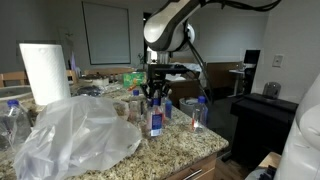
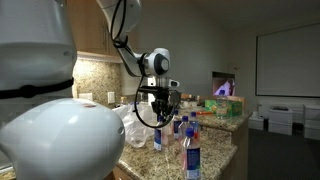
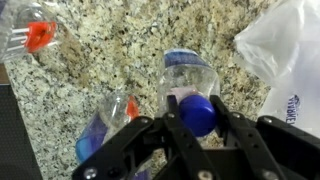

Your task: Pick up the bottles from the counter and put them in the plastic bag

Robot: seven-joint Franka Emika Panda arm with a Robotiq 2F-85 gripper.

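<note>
In the wrist view my gripper (image 3: 196, 108) is shut on the blue cap of a clear bottle (image 3: 188, 72) standing upright on the speckled granite counter (image 3: 110, 55). A second bottle (image 3: 112, 118) lies just to its left, and one with orange-red print on its side sits at the top left. The crinkled plastic bag (image 3: 285, 50) lies to the right. In both exterior views the gripper (image 1: 152, 93) (image 2: 160, 108) points straight down over the held bottle (image 1: 155, 120), beside the plastic bag (image 1: 75, 135) (image 2: 140, 130). More blue-capped bottles (image 1: 198, 112) (image 2: 190, 155) stand nearby.
A tall white paper towel roll (image 1: 45, 72) stands behind the bag. Clear bottles (image 1: 12, 120) crowd the counter's left end. The counter's rounded edge (image 1: 190, 155) runs close in front of the bottles. A large white rounded body (image 2: 55, 140) fills the foreground of an exterior view.
</note>
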